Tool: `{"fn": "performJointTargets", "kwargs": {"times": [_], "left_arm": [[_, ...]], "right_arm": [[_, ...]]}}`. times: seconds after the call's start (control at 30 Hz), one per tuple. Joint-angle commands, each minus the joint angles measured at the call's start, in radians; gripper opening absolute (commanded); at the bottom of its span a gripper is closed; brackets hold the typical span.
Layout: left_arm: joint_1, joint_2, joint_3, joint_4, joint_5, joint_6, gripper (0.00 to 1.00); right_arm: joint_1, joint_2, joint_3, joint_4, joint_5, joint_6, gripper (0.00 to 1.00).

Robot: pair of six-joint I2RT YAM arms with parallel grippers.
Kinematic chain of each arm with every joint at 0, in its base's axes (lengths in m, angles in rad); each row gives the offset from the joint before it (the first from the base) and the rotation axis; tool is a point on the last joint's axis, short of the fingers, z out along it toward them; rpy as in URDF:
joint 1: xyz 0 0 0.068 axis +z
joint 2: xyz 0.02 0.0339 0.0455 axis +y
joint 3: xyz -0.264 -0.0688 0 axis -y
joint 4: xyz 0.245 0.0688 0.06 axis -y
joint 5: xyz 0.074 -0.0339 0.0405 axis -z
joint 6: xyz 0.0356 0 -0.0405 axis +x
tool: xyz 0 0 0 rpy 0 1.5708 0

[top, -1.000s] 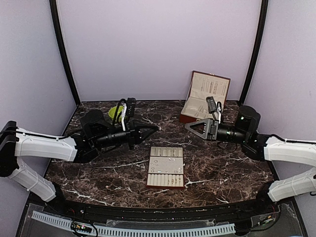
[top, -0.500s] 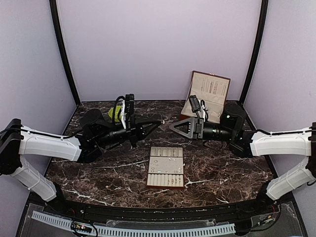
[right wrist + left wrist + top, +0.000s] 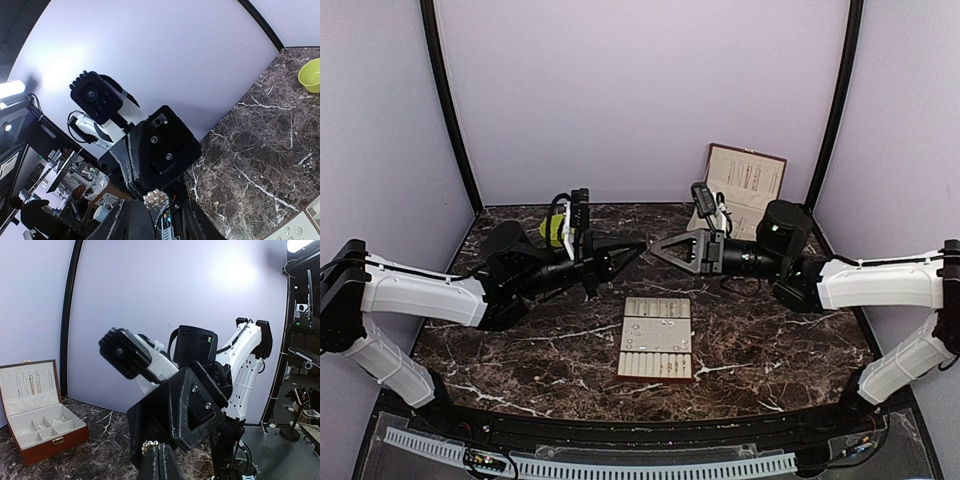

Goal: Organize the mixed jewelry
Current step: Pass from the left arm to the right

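Note:
A small cluster of silvery-white beads (image 3: pixel 156 199), one piece of the mixed jewelry, is pinched at the tip of my left gripper (image 3: pixel 640 246), which is shut on it and held above the table. My right gripper (image 3: pixel 656 247) faces it tip to tip. Its jaws stand apart on either side of the cluster, open (image 3: pixel 159 206). In the left wrist view the beads (image 3: pixel 149 445) show beside my closed fingertips (image 3: pixel 159 449). Other tiny pieces lie in the beige slotted tray (image 3: pixel 657 362) below.
An open brown jewelry box (image 3: pixel 735 195) with a white lining stands at the back right and holds chains and rings (image 3: pixel 37 412). A lime-green bowl (image 3: pixel 554 228) sits at the back left, behind my left arm. The table is dark marble.
My right arm has swung left until its gripper meets the left gripper's tip, and its jaws have narrowed. The left gripper has shifted slightly right and stayed shut.

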Motion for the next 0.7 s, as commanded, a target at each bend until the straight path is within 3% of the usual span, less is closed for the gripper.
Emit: {"fn": "performJointTargets", "kwargs": {"times": [0.0, 0.67], "left_arm": [[-0.007, -0.002, -0.006, 0.045, 0.012, -0.011, 0.0], [-0.007, 0.004, -0.007, 0.063, 0.025, -0.034, 0.0]], "right_arm": [[0.012, -0.001, 0.037, 0.04, -0.015, -0.018, 0.36], [0.013, 0.006, 0.037, 0.049, 0.003, -0.03, 0.3]]}}
